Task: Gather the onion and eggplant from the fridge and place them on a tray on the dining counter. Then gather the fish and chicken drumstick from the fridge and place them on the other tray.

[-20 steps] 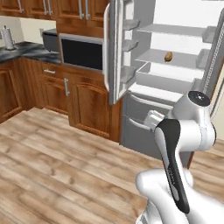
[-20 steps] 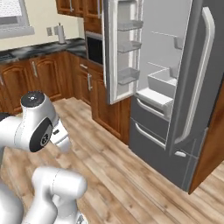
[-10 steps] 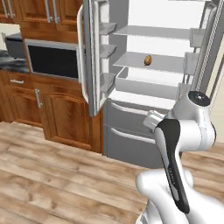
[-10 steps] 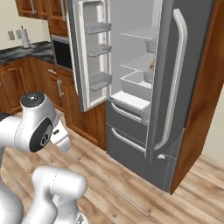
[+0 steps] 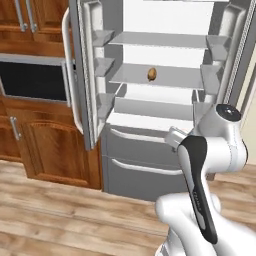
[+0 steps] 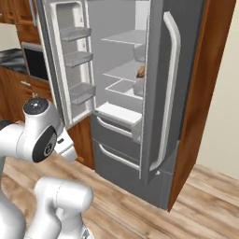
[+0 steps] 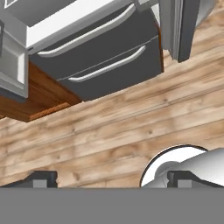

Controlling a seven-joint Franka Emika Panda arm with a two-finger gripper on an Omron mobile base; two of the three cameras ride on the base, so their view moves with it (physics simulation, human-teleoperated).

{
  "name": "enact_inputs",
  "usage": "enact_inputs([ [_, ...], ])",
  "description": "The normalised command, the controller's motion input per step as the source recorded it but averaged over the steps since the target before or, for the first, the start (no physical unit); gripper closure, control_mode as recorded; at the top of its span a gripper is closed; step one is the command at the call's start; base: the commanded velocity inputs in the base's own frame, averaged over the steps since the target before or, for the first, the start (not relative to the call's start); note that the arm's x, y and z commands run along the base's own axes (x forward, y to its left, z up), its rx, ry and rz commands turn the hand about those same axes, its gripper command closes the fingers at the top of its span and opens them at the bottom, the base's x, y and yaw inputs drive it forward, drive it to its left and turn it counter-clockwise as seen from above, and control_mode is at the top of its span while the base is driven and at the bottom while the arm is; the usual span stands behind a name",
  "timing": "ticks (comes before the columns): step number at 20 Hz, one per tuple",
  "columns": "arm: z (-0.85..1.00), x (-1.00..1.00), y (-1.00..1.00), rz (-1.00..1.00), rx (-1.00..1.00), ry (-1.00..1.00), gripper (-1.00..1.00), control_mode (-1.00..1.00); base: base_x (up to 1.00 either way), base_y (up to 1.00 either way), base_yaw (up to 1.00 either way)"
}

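Plank floor (image 7: 109, 131), wood cabinets (image 5: 45, 145), black oven (image 5: 30, 80).

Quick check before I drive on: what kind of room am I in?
A home kitchen, by the look of it: an open fridge with freezer drawers, a built-in microwave set among wooden cabinets, and wood plank flooring.

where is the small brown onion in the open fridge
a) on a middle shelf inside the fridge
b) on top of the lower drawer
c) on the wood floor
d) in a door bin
a, the onion sits alone on a middle shelf of the open fridge, above the lower drawers and clear of the door bins.
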Motion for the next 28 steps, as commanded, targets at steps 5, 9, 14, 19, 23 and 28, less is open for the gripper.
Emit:
enact_inputs([
  [5, 0.0, 0.0, 0.0, 0.0, 0.0, 0.0, -1.0, 1.0, 0.55, 0.37, -0.23],
  [9, 0.0, 0.0, 0.0, 0.0, 0.0, 0.0, -1.0, 1.0, 0.49, 0.29, -0.24],
  [14, 0.0, 0.0, 0.0, 0.0, 0.0, 0.0, -1.0, 1.0, 0.55, 0.33, -0.24],
  [19, 0.0, 0.0, 0.0, 0.0, 0.0, 0.0, -1.0, 1.0, 0.53, 0.31, -0.23],
  [23, 0.0, 0.0, 0.0, 0.0, 0.0, 0.0, -1.0, 1.0, 0.37, 0.03, -0.25],
  [28, 0.0, 0.0, 0.0, 0.0, 0.0, 0.0, -1.0, 1.0, 0.42, 0.0, -0.24],
])
